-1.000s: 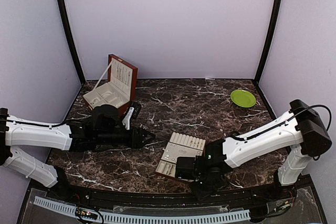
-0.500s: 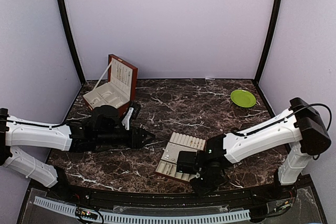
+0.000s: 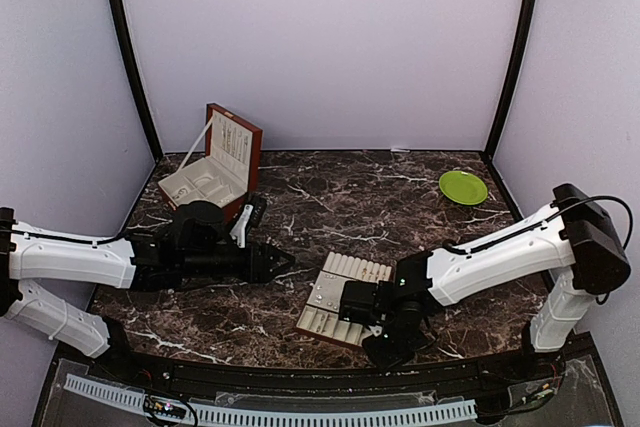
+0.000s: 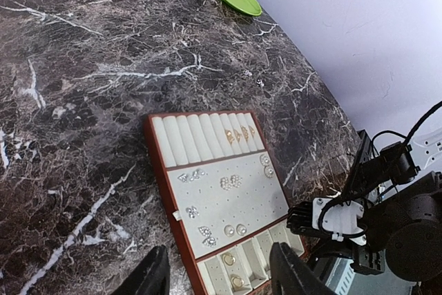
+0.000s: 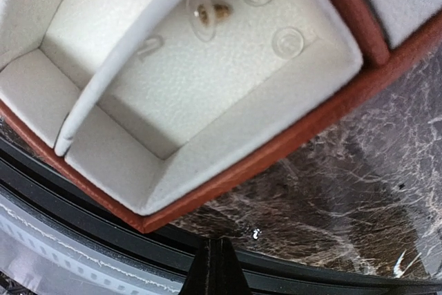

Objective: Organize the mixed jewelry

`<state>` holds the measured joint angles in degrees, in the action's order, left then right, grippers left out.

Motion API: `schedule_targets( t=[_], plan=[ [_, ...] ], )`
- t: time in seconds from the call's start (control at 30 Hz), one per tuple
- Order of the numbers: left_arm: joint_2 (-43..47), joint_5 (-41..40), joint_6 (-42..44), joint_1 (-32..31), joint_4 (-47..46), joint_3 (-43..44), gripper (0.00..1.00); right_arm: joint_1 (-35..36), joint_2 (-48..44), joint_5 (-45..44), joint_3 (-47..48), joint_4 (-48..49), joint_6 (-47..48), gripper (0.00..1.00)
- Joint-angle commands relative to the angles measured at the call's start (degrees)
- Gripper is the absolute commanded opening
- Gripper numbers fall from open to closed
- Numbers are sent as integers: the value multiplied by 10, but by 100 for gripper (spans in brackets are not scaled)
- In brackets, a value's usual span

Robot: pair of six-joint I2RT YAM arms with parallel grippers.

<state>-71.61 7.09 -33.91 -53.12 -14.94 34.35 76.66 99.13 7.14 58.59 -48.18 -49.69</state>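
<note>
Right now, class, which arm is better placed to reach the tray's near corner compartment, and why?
Right: right pincer, shut, hangs just off that tray corner; left pincer, open, hovers apart, to its left.

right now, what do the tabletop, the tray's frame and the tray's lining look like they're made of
Tabletop: dark brown with white veins and a faint sheen, so marble, or a marble-print laminate. Tray frame: smooth red-brown, likely varnished wood, though no grain shows. Lining: cream, matte, finely grainy, looks like velvety flocking or foam.

Marble table [image 3: 350, 197]: tray [image 3: 350, 272], box [image 3: 215, 175], plate [image 3: 463, 187].
</note>
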Motion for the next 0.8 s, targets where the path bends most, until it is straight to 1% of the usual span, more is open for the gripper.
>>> schedule_targets(
  t=[0.0, 0.5, 0.77],
  plan=[
    [10, 9, -4, 4, -10, -6, 52, -13, -10, 19, -12, 20, 16, 0],
    [4, 14, -1, 4, -5, -1, 52, -48, -27, 141, -29, 58, 81, 0],
    [7, 11, -1, 5, -5, -1, 52, -72, -49, 169, -32, 60, 102, 0]
  ],
)
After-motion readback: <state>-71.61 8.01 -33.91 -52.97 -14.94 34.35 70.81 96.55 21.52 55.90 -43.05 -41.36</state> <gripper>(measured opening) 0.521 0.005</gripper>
